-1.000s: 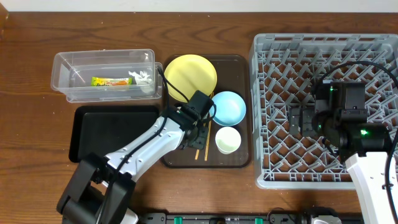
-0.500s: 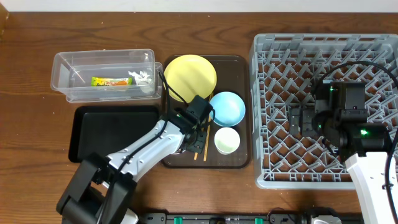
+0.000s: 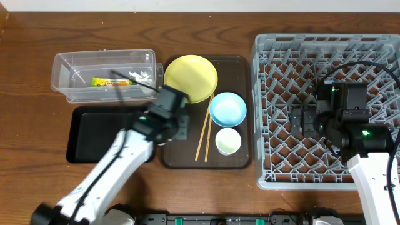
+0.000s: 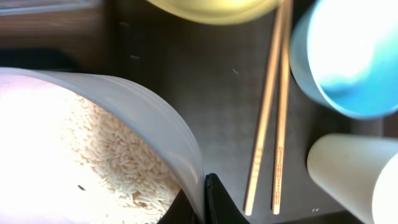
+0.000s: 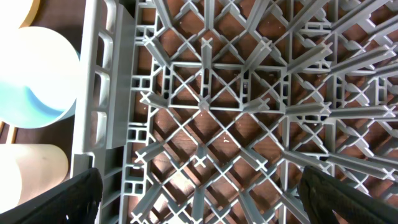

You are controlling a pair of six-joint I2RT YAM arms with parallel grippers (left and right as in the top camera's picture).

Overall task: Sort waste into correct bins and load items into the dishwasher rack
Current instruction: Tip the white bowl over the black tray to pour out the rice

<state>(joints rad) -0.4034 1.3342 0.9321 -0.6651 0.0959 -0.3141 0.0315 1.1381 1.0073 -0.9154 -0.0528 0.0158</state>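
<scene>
From where I stand, the left gripper [image 4: 202, 202] pinches the rim of the round white-pinkish bowl [image 4: 93, 143], one finger inside the wall and one outside. A rim hold like that looks chosen so the bowl can be tipped. It hangs over the left edge of the large brown serving tray [image 3: 240, 159], just beside the shallow glossy black rectangular tray [image 3: 94, 134] near the table's [image 3: 31, 37] front-left. The loose white rice grains [image 4: 106, 168] lie in a thick patch across the bowl's floor, which I judge must be emptied before racking.

The clear plastic rectangular tub [image 3: 69, 90] at the back-left already holds the yellow-green snack wrapper [image 3: 107, 82] and the crumpled white tissue [image 3: 142, 77]. On the brown tray rest the round yellow plate [image 3: 190, 76], the light-blue bowl [image 3: 227, 107], the small pale cup [image 3: 229, 140] and the pair of wooden chopsticks [image 3: 204, 134].

The right gripper [image 5: 205, 199] hovers with fingers spread wide, holding nothing, above the large grey plastic lattice rack [image 3: 257, 112] along the right edge.
</scene>
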